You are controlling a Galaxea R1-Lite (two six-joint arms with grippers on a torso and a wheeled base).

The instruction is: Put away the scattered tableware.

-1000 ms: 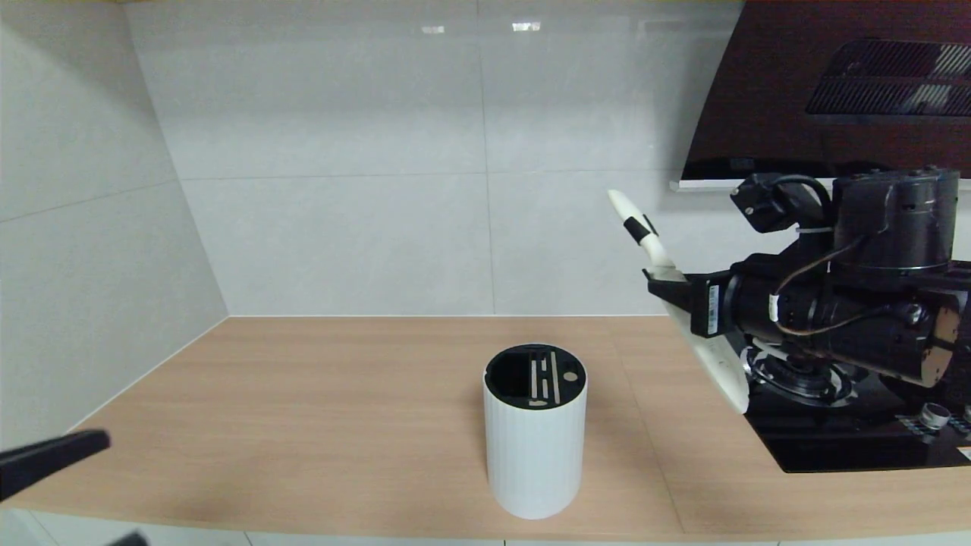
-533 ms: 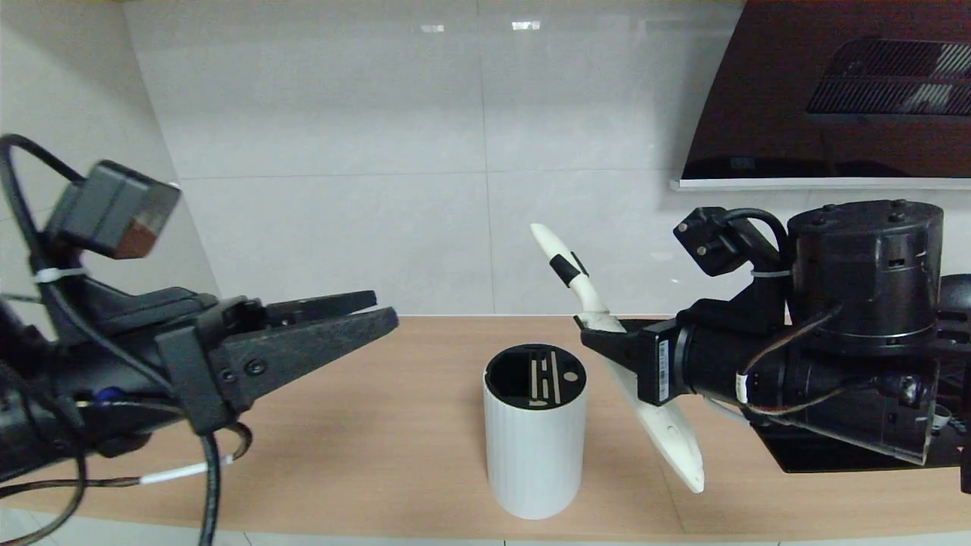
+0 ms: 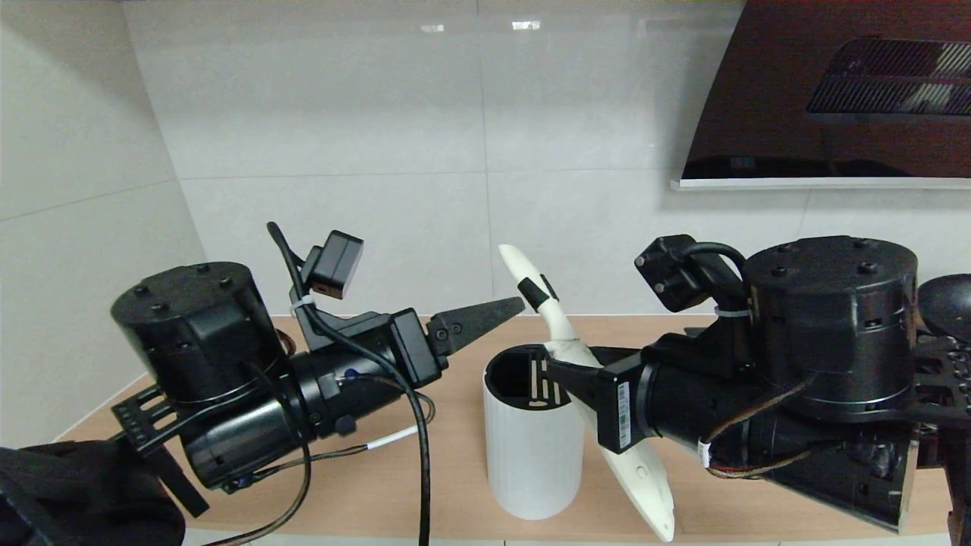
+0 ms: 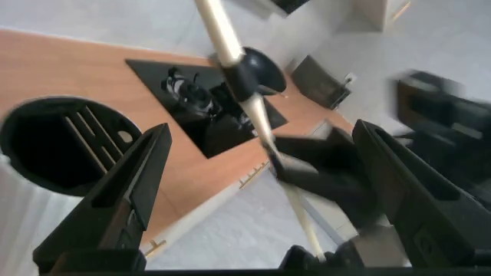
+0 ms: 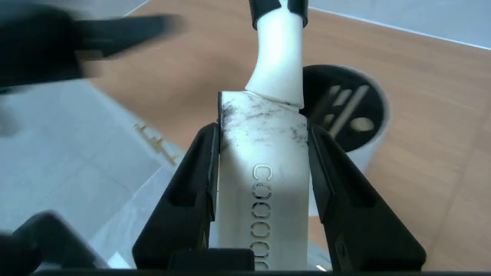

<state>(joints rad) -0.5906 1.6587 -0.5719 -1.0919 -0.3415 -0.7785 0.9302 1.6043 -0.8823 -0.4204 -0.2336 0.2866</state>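
Note:
A white cylindrical utensil holder (image 3: 531, 447) with a black slotted top stands on the wooden counter (image 3: 607, 330). My right gripper (image 3: 565, 371) is shut on a white knife in its sheath. The knife is tilted: its black-banded handle rises above the holder's rim and its blade hangs by the holder's right side. In the right wrist view the fingers (image 5: 192, 199) clamp the sheath (image 5: 265, 176), with the holder (image 5: 349, 107) beyond. My left gripper (image 3: 493, 312) is open, level with the handle, just left of it. Between its spread fingers (image 4: 115, 207) I see the handle (image 4: 238, 69).
A black gas cooktop (image 4: 207, 123) is set into the counter to the right of the holder. A dark range hood (image 3: 834, 91) hangs at the upper right. Tiled walls close the back and left. The counter's front edge runs just under the holder.
My left arm has come in from the lower left and swung right, up to the knife handle. The right arm has carried the knife left and lower, next to the holder.

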